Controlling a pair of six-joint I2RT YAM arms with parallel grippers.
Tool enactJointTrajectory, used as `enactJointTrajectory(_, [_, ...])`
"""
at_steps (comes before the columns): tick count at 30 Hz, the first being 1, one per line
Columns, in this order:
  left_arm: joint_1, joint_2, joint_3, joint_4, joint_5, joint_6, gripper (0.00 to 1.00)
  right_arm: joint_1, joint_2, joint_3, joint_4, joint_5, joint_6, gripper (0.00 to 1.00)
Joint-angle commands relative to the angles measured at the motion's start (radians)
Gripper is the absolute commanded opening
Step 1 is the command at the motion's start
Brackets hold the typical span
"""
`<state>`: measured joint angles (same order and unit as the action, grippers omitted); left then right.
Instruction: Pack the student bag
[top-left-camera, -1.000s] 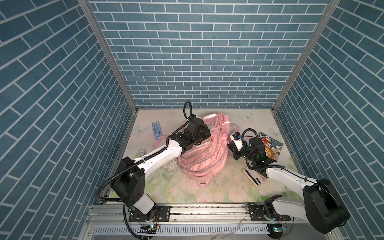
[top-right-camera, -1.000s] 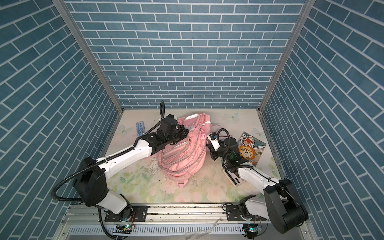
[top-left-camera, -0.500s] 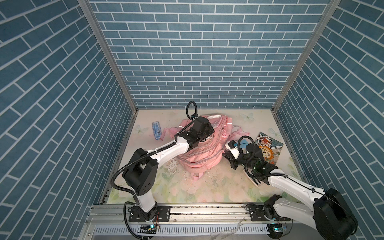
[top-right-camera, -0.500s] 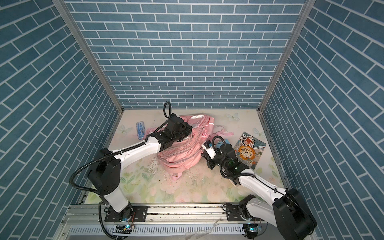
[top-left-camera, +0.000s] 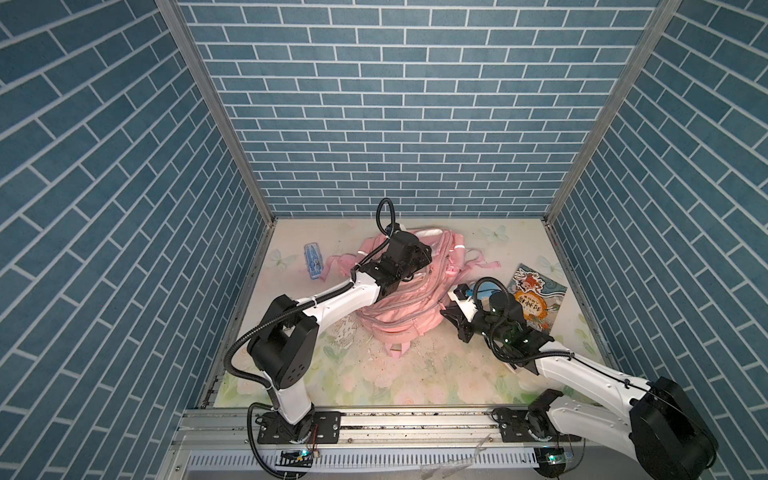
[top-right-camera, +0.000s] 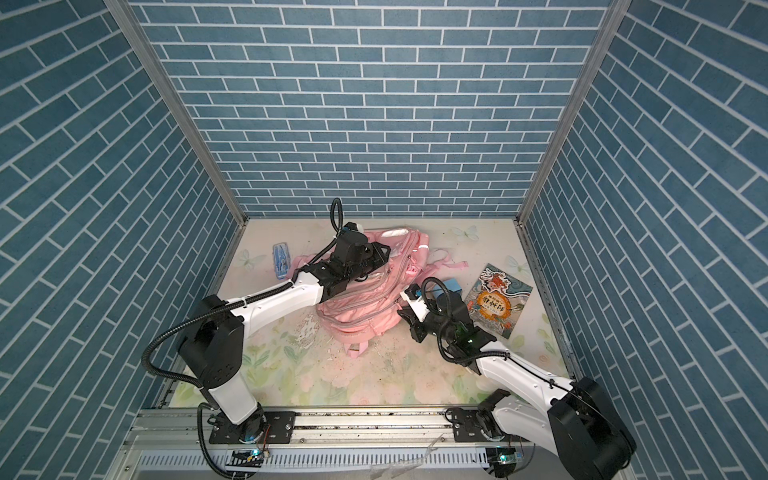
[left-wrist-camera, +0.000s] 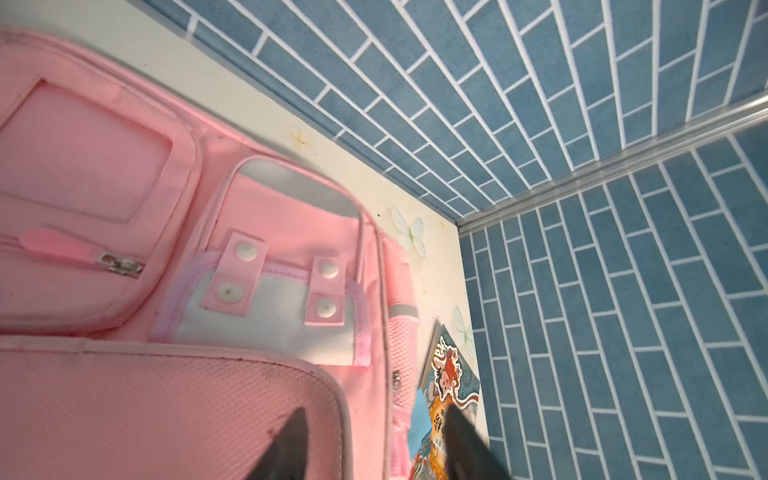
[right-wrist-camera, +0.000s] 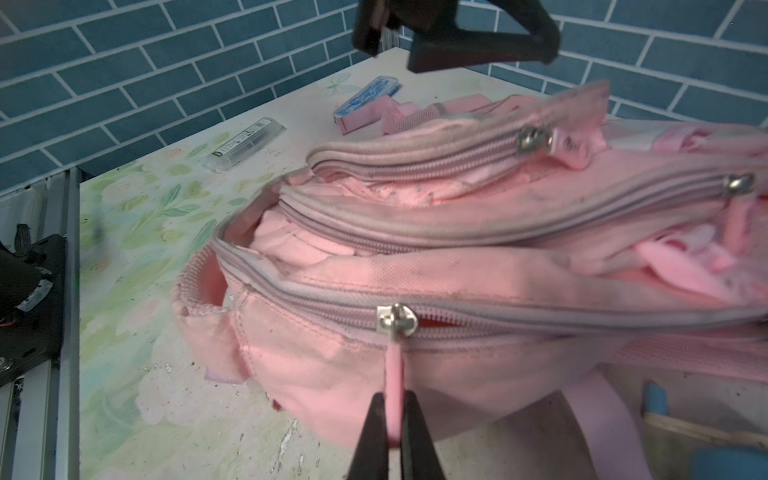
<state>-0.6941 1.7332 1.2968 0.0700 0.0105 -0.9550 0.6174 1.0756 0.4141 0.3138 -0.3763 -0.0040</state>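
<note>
We judge the soft pink fabric student bag (top-left-camera: 407, 307) floppy, so our right gripper (right-wrist-camera: 394, 397) clamps its pink zipper pull (right-wrist-camera: 392, 365), while the left gripper (left-wrist-camera: 374, 415) has jaws apart.

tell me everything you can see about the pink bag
Soft pink fabric bag, slumped on the table, with grey zips, a clear window pocket, a mesh side pocket and loose straps. Some zips gape partly open. The right gripper is shut on the nearest zip's pink pull; the left gripper hangs open above it.
</note>
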Motion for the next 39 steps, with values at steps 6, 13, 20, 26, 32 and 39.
enactJointTrajectory(6, [0.041,-0.086,0.021,-0.379,0.115,0.666,0.65,-0.063,-0.029,-0.028,0.048,-0.004,0.025,0.0])
enactJointTrajectory(13, [-0.026,-0.127,-0.061,-0.526,0.081,1.036,0.65,-0.068,-0.009,-0.033,0.041,-0.018,0.023,0.0])
enactJointTrajectory(20, [-0.057,-0.126,-0.125,-0.5,0.08,1.145,0.65,-0.068,-0.007,-0.032,0.009,-0.026,0.018,0.0])
enactJointTrajectory(26, [-0.06,-0.105,-0.149,-0.453,0.019,1.141,0.66,-0.068,0.005,-0.029,0.002,-0.04,0.013,0.0])
enactJointTrajectory(32, [-0.06,-0.03,-0.123,-0.428,-0.05,1.108,0.6,-0.067,0.038,-0.012,0.007,-0.058,0.012,0.0])
enactJointTrajectory(39, [-0.061,-0.032,-0.066,-0.506,-0.065,0.962,0.0,-0.068,0.032,-0.006,0.011,0.018,0.017,0.0])
